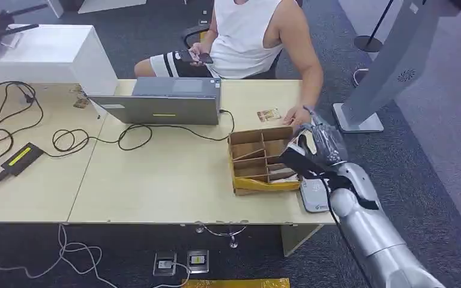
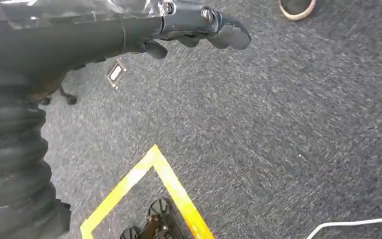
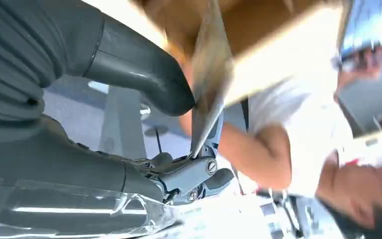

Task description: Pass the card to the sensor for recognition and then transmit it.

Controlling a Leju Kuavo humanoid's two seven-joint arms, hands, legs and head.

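My right hand (image 1: pixel 321 141) is raised over the right end of the cardboard divider box (image 1: pixel 258 157), at the table's right end. In the right wrist view its thumb (image 3: pixel 144 74) and fingers (image 3: pixel 189 177) pinch a thin card (image 3: pixel 206 99) seen edge-on. The grey card sensor (image 1: pixel 315 195) lies flat on the table just below that hand, beside the box. A second card (image 1: pixel 268 114) lies on the table behind the box, near a person's hand (image 1: pixel 298 116). My left hand (image 2: pixel 199 27) hangs over grey carpet, fingers loosely extended and holding nothing.
A person in a white top (image 1: pixel 249 36) sits behind the table holding a phone. A grey laptop (image 1: pixel 165 102) stands mid-table with cables (image 1: pixel 12 120) and a black adapter (image 1: pixel 19 159) to the left. A grey kiosk stand (image 1: pixel 390 66) rises at right.
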